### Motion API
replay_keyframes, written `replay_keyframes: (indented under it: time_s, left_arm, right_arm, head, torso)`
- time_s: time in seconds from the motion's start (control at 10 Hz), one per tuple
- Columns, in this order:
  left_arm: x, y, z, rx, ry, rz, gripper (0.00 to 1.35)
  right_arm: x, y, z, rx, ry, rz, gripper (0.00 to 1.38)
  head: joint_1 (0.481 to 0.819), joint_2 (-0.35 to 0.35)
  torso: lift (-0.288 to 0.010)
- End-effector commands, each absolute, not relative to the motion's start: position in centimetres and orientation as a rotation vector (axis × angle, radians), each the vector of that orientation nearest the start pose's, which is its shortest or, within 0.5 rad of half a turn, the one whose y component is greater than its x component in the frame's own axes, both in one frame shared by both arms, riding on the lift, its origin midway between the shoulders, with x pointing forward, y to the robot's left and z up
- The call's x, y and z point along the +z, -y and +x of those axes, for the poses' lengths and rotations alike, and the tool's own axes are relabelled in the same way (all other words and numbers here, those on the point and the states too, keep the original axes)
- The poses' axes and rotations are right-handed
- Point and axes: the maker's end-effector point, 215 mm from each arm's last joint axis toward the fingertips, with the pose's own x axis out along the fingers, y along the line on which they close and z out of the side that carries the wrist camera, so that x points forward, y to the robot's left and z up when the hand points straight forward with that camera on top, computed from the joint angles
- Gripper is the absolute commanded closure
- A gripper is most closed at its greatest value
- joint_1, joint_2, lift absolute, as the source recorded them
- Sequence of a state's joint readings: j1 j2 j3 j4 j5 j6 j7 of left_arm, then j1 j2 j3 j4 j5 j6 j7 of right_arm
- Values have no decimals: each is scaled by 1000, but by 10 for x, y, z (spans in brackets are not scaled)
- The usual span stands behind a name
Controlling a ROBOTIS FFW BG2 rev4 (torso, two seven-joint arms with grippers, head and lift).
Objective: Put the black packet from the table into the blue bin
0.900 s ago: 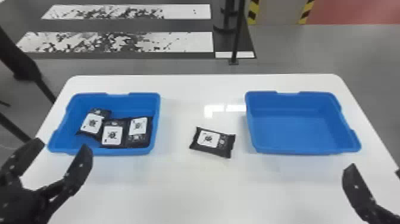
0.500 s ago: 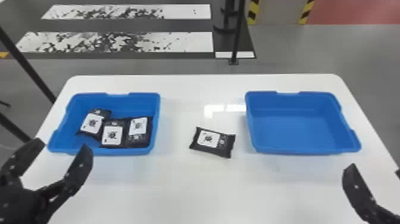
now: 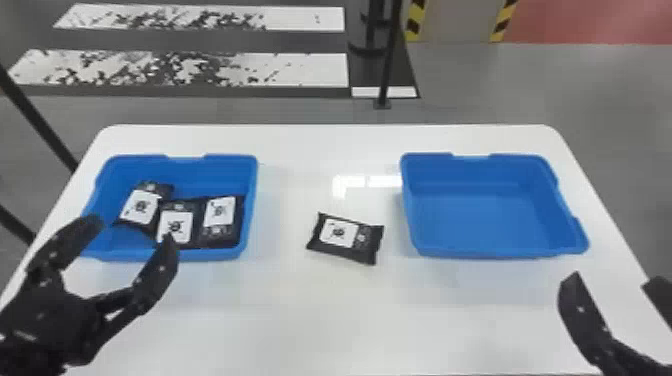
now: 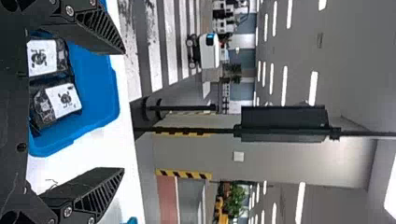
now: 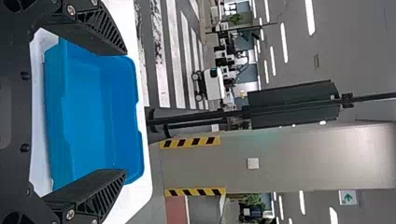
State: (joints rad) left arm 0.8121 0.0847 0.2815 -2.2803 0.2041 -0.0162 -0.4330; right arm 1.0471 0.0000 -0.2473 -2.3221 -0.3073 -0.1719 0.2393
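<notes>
While the black packet lies between the left bin and right bin, the left gripper and right gripper hang — both open.

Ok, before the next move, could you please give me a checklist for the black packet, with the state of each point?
1. Black packet in the open on the table: ok.
2. Left hand open and empty: ok.
3. Right hand open and empty: ok.
4. Hand at the packet: not ok, both are away.
5. Room in the right bin: ok, it is empty.
6. Which bin is meant: cannot tell, the left bin is blue too.
</notes>
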Motion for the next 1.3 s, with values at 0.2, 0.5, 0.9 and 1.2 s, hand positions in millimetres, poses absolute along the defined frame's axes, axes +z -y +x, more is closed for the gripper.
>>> replay_keyframes:
  time_s: [0.2, 0.5, 0.9, 1.2]
  left_arm:
    - [-341, -219, 407, -453, -75, 160, 130]
    - [-367, -139, 436, -647, -121, 171, 130]
    - [-432, -53, 447, -855, -279, 164, 131]
    - [-453, -4, 464, -954, -317, 211, 134]
  right_arm:
    - [-319, 300, 294, 31, -72, 100, 114]
    - [-318, 301, 297, 31, -65, 98, 114]
    - [-318, 302, 300, 29, -60, 98, 116]
    - [-319, 303, 303, 28, -56, 101, 114]
  head:
    - [695, -104]
    - [695, -178]
    - [695, -319]
    - [695, -350]
  torso:
    - [-110]
    - [-110]
    - [-110]
    - [-110]
